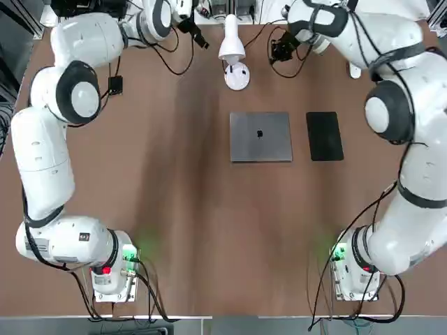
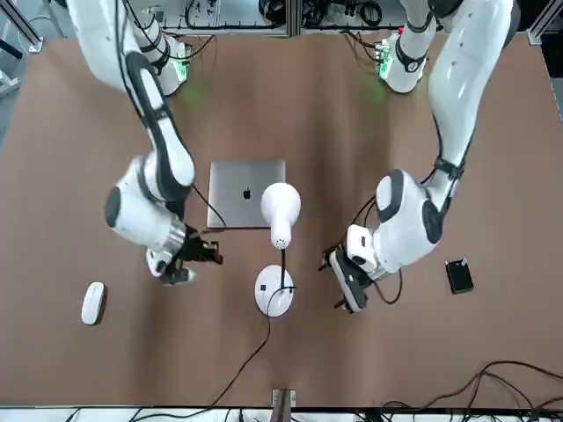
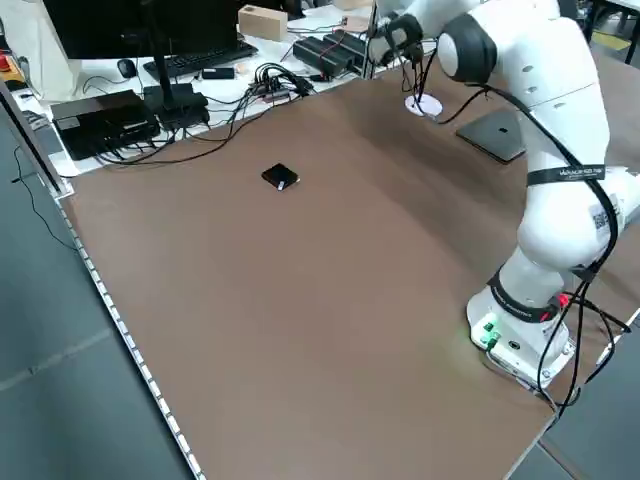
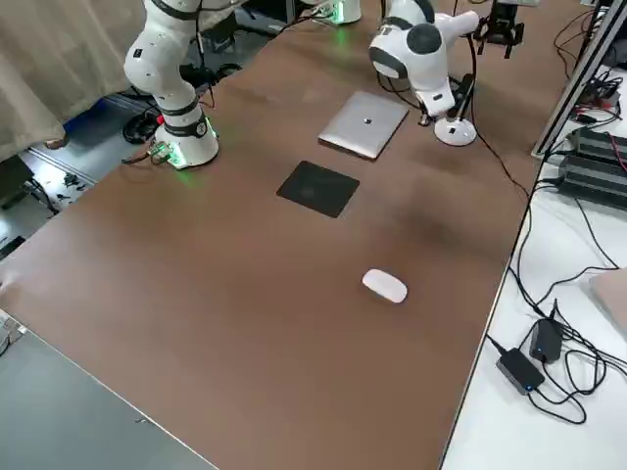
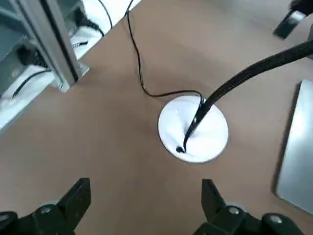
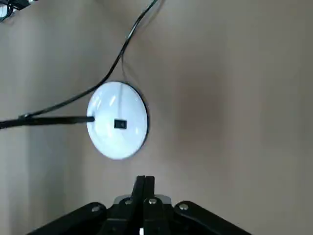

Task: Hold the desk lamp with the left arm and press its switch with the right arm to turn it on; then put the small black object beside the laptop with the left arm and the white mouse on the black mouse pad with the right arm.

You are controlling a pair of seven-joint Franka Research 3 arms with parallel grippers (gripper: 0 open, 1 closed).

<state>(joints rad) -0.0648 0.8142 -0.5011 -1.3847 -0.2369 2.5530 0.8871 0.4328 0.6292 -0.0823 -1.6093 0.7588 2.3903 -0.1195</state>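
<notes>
Left gripper fingers spread wide, hovering just short of lamp base, nothing held. Right gripper fingers pinched together, near base on other side, aimed toward switch. First step: brace lamp. Next, probably: close left fingers around base or neck, then press switch with right fingertip.

Brown table carries: desk lamp near far edge, centre; closed silver laptop mid-table; black mouse pad just beside it, toward right edge; small black object near far-left corner; white mouse near far-right corner; both arm bases at near edge.
</notes>
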